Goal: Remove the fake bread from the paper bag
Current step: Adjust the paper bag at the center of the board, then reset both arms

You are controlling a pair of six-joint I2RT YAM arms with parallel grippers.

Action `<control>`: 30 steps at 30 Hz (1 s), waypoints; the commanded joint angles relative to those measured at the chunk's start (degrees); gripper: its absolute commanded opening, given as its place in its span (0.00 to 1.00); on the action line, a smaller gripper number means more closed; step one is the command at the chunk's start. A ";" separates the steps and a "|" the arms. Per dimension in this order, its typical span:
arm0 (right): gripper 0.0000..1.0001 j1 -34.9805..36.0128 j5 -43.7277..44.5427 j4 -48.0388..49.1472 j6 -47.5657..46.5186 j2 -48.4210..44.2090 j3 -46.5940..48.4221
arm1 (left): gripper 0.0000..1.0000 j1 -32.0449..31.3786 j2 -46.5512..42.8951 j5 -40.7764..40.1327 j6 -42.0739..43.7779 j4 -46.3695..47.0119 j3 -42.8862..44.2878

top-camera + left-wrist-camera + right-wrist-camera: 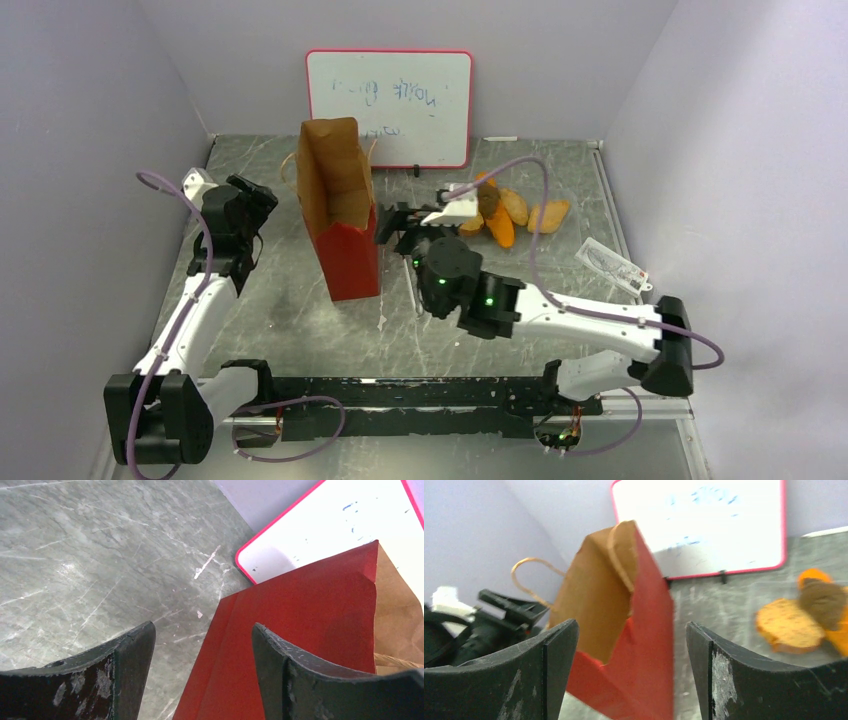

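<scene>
Red paper bag (345, 230) stands open, brown inside; orange bread pieces (508, 212) lie nearby

Soft, even light from overhead, a pale sheen on the table (65, 570). In the right wrist view the fake bread (791, 625) is blurred.

My grey marbled table (300, 320) is carrying the upright paper bag (345, 255), the fake bread (500, 228) lying apart, a whiteboard (390, 105) and a clear packet (610, 265).
</scene>
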 commanded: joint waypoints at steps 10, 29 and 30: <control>1.00 -14.61 14.03 -1.97 -12.04 -19.22 -17.23 | 0.74 0.50 1.19 -4.21 5.14 0.81 2.52; 1.00 -63.52 -9.72 -0.12 -3.95 5.11 -21.09 | 0.84 1.45 12.65 -6.91 28.89 24.31 -5.45; 1.00 -63.51 -9.13 -1.75 -2.35 5.46 -20.28 | 0.83 1.50 12.54 -6.99 29.09 27.03 -7.06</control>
